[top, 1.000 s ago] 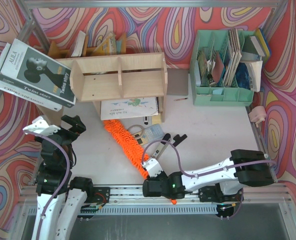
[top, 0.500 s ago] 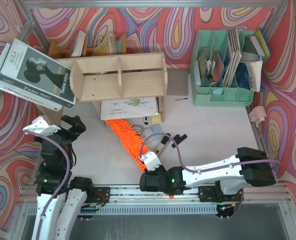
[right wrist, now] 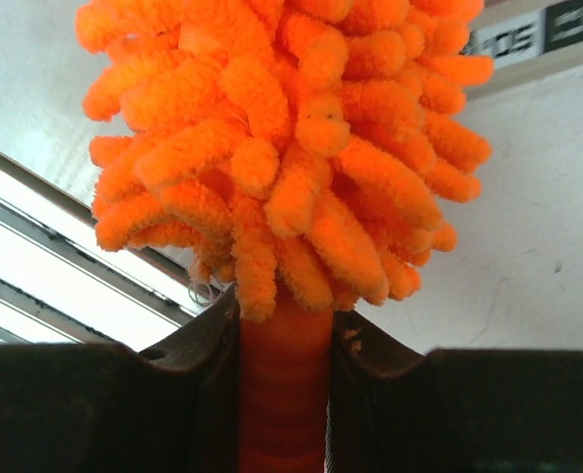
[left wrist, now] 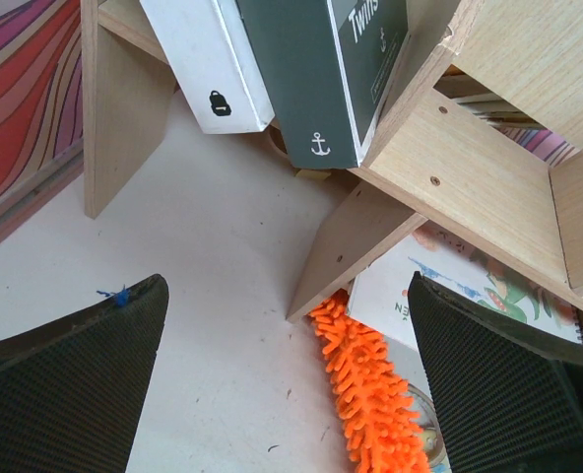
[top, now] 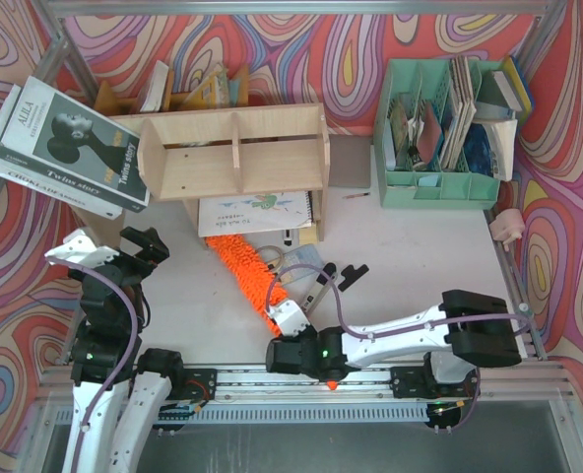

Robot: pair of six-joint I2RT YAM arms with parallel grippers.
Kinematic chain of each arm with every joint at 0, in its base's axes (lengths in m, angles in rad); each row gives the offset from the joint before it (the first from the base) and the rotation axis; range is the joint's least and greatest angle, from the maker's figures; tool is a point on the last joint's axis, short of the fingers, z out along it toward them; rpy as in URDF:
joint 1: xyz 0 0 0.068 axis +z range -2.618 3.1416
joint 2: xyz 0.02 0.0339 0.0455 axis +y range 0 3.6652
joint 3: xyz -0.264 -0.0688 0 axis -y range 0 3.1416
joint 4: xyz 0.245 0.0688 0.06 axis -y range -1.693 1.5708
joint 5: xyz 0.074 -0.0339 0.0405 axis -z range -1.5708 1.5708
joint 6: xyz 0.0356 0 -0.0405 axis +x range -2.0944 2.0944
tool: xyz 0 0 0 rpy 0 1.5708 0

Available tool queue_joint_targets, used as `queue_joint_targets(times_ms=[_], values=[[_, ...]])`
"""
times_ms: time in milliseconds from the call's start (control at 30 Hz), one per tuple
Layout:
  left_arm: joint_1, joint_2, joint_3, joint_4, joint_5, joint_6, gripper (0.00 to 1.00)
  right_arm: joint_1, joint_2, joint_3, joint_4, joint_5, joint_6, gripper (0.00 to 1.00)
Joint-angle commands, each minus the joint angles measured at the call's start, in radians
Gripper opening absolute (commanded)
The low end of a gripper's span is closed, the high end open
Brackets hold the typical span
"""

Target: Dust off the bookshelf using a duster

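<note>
The duster (top: 246, 280) lies on the white table (top: 420, 256), a bit left of ctr in the top view. It runs diagonal from just below the plywood bookshelf (top: 232, 153) down to the lower middle. Its head is bright orange and fluffy, made of many short thick chenille strands; in the R wrist view they fill the upper half like a bunch. The handle (top: 329, 382) is thin, straight, same orange, and its end shows at the bottom of the top view. The R gripper (right wrist: 284, 367) is closed on the handle, just under the fluffy part. The L gripper (top: 142, 246), at the left of the frame, has its jaws wide apart w/ nothing between them, near the shelf's left leg.
</note>
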Motion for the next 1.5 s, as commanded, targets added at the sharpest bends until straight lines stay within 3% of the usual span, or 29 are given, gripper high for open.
queue_joint_targets(times_ms=[0,133,333,700,1033,1133,1467], values=[[0.008,-0.013,-0.003,0.016,0.004,-0.007,0.98,0.0,-0.093,0.093,-0.001,0.156,-0.06,0.0],[0.008,-0.018,-0.002,0.014,0.002,-0.007,0.98,-0.019,-0.108,0.055,0.032,0.128,-0.059,0.0],[0.008,-0.019,-0.001,0.012,0.006,-0.008,0.99,-0.034,0.002,0.013,0.097,0.01,-0.024,0.0],[0.008,-0.019,-0.001,0.01,0.008,-0.011,0.99,-0.041,-0.087,0.123,0.013,0.151,-0.074,0.0],[0.008,-0.012,-0.001,0.011,0.009,-0.011,0.99,-0.082,-0.022,0.0,0.136,-0.009,-0.035,0.0],[0.008,-0.007,-0.001,0.012,0.01,-0.013,0.99,-0.081,-0.011,0.035,0.086,0.027,-0.022,0.0],[0.009,-0.008,-0.001,0.011,0.007,-0.011,0.99,-0.082,-0.2,0.045,0.047,0.185,0.011,0.0]])
